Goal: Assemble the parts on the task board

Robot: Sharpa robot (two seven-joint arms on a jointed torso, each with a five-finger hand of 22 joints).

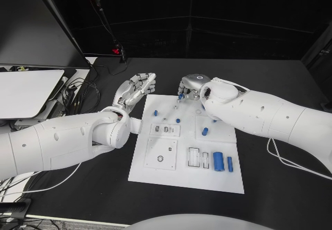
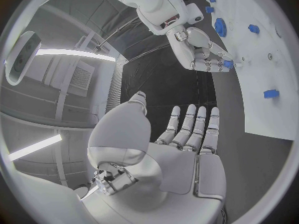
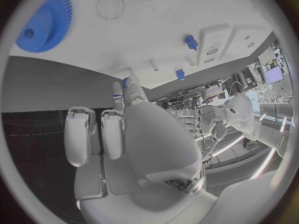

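1. The right silver hand pinched a small blue peg in its fingertips, over the far edge of the white rectangular task board.
2. The left white hand hovered open beside it, fingers apart, holding nothing.
3. No legible writing appeared.

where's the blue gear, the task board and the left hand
blue gear (image 3: 42, 24), right wrist view, on its toothed face
task board (image 1: 207, 179), head view, on a bare near corner
left hand (image 1: 136, 89), head view, on the palm
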